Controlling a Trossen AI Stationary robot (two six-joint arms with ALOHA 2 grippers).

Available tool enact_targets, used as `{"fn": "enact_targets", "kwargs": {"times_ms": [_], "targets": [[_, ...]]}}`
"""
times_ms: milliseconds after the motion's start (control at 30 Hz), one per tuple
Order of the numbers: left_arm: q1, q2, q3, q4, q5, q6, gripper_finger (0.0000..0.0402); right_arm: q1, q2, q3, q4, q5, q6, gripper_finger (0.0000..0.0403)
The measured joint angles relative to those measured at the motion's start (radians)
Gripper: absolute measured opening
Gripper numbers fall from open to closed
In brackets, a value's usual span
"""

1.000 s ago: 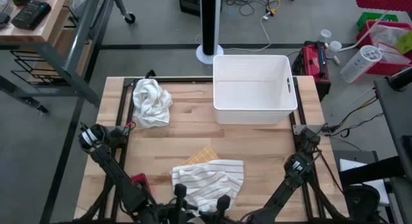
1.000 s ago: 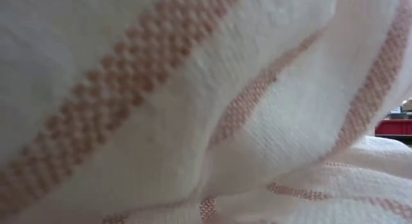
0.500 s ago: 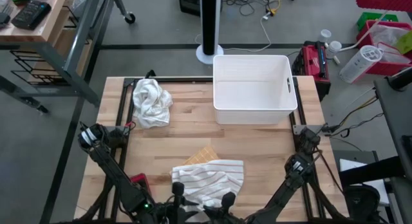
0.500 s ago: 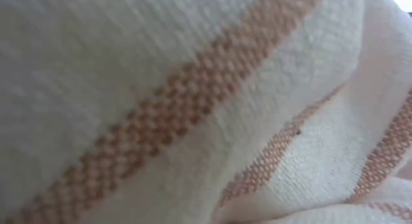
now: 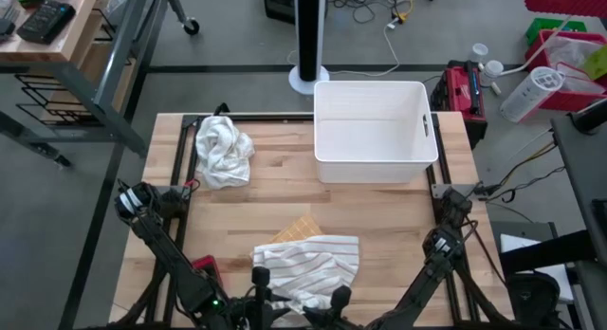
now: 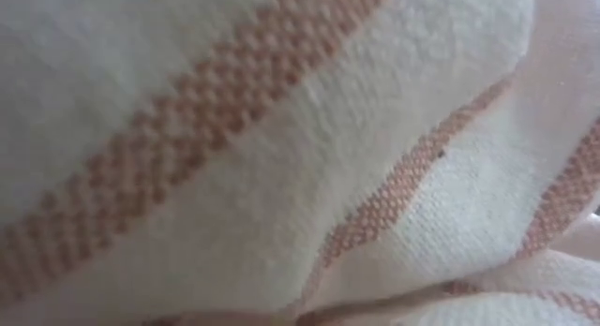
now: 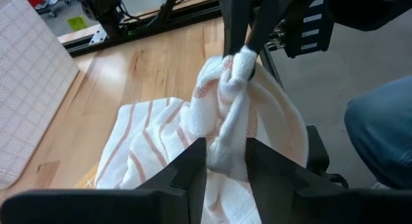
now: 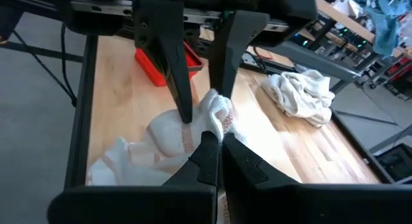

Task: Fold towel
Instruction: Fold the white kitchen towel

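Fingers of your right gripper [image 8: 215, 150] pinched the striped towel [image 5: 308, 264] at the table's [image 5: 379, 216] near edge, those of your left gripper still apart around it, bare wood beyond.

The wooden table [image 5: 379, 216] stood on a grey floor [image 5: 237, 45], its pale planks framed by black rails. Beyond its far edge rose a black pole on a round white base [image 5: 308, 79], with loose cables [image 5: 379, 8] trailing across the floor behind it. At the far left a wooden bench [image 5: 52, 31] on a dark metal frame held some dark devices. At the far right lay a red toolbox [image 5: 462, 88], a red crate [image 5: 569, 45] with clear plastic bags in it, and a green object [image 5: 541, 31] just beside it. Light fell evenly, without hard shadows.
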Motion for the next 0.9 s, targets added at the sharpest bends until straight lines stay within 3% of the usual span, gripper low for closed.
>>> {"fn": "enact_targets", "kwargs": {"times_ms": [200,367,667,900], "targets": [[0.0,0.0,0.0,0.004,0.0,0.009,0.0069,0.0,-0.001,0.0,0.0,0.008,-0.001,0.0],[0.0,0.0,0.0,0.005,0.0,0.036,0.0011,0.0,-0.002,0.0,0.002,0.008,0.008,0.0006],[-0.005,0.002,0.0,-0.009,-0.012,0.035,0.0004,0.001,-0.002,0.0,-0.001,0.009,0.006,0.0064],[-0.013,0.002,0.0,-0.066,-0.053,-0.011,0.0002,0.008,-0.002,0.0,-0.029,0.009,0.006,0.0009]]}}
